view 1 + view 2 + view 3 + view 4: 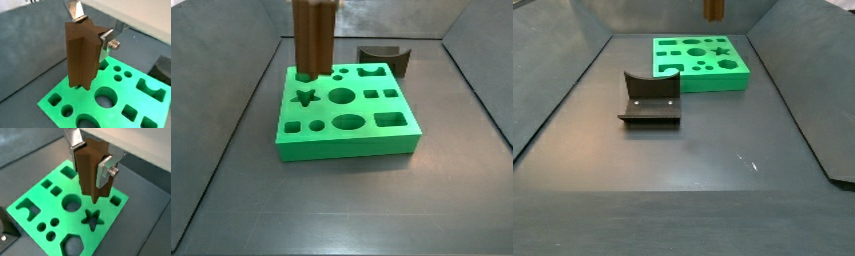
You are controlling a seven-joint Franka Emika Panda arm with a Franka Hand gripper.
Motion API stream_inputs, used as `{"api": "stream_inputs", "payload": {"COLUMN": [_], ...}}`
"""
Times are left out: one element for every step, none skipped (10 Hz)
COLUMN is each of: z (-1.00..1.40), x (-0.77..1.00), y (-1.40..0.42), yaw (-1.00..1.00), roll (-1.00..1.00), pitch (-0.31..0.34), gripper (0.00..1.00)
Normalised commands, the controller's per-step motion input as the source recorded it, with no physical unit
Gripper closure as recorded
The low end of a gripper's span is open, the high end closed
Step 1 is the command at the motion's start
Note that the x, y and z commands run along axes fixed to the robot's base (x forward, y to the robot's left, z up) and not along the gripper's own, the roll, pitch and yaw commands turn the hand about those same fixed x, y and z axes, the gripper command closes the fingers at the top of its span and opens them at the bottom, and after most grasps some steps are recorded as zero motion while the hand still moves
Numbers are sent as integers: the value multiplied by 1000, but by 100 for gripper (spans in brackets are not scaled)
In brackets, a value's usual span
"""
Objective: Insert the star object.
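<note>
My gripper (90, 30) is shut on the star object (81, 55), a tall brown fluted peg, and holds it upright between the silver fingers (105, 44). Both wrist views show this grip (90, 158). The peg (90, 170) hangs above the green block (47, 193), its lower end apart from the star-shaped hole (91, 219). In a side view the peg (313, 40) hangs over the far left part of the block (345, 140), just behind the star hole (305, 97). In a side view only the peg's lower end (712, 10) shows above the block (699, 75). The gripper is out of both side views.
The green block has several other holes, round (342, 96), square (393, 121) and oval (349, 123). The dark fixture (651, 100) stands on the floor beside the block, and also shows behind the block in a side view (385, 60). Grey walls (231, 80) enclose the floor.
</note>
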Motion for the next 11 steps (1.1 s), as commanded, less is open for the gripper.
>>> {"api": "stream_inputs", "payload": {"z": [-1000, -986, -897, -674, -354, -151, -106, -166, -183, -186, -151], "x": [129, 274, 0, -420, -449, -726, -606, -431, -374, -394, -406], "y": [51, 220, 497, 160, 149, 0, 0, 17, 169, 134, 9], "yaw": [-54, -194, -329, -594, -586, 0, 300, 429, 517, 486, 471], "roll": [0, -59, -124, -44, 0, 51, 21, 79, 103, 91, 127], "pitch": [-9, 26, 27, 0, -24, -257, -320, -301, -284, -299, -300], "gripper": [100, 100, 100, 100, 100, 100, 100, 100, 100, 100, 100]}}
